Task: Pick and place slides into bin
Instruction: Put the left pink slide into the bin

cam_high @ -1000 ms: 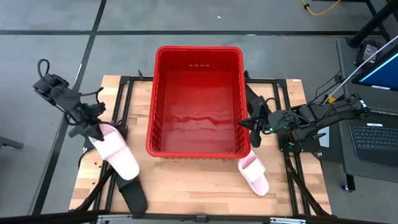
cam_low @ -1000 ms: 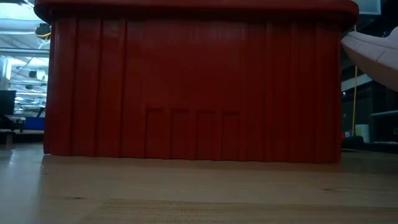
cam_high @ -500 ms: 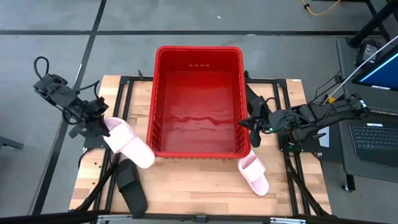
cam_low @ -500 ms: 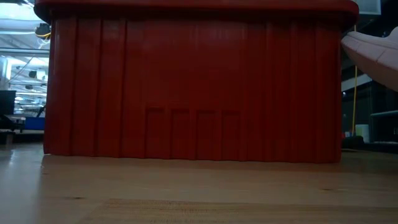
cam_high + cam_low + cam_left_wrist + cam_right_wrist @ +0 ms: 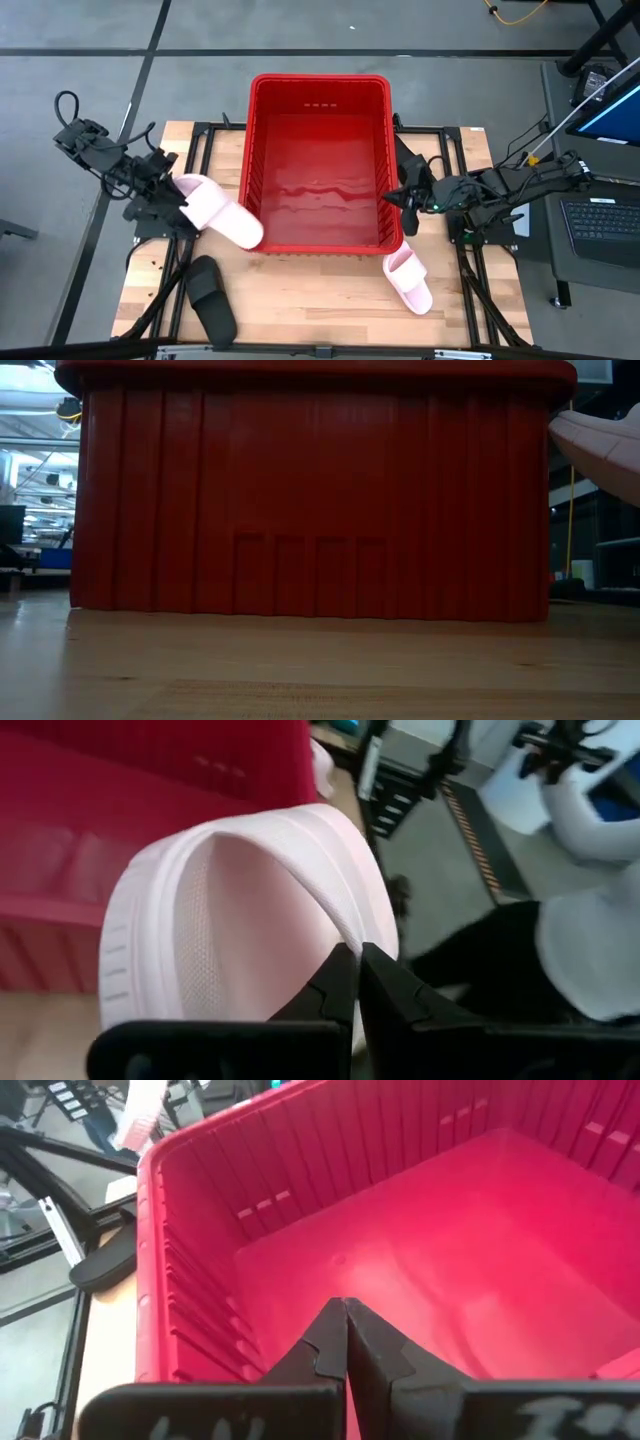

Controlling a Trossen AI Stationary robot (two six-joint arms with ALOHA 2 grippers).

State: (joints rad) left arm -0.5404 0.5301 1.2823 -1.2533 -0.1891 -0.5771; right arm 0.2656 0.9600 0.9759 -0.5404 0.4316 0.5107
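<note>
Over the left edge of the pale wooden tabletop, the left gripper is clenched on the wide strap of a pale pink open-toe slide sandal. That sandal hangs clear of the wood, tilted, with its far end reaching over the rolled rim at the near left corner of the large rectangular red plastic bin. In the left wrist view the two dark fingers pinch the ribbed strap of this pink sandal, with the red bin just behind it.

Near the front left corner of the tabletop a black slide sandal lies flat, well apart from the bin.

The red bin stands in the middle of the tabletop, reaching to its back edge, and its slotted, ribbed inside holds no sandals. The low view shows its ribbed front wall standing on the wood, with part of a pale pink sandal at the picture's right edge, raised above the tabletop.

Just beside the bin's near right corner, toward the front edge of the tabletop, a second pale pink slide sandal lies on the wood.

The right gripper hovers at the bin's right rim, closed and grasping nothing. In the right wrist view its fingertips meet above the bin's red floor.
</note>
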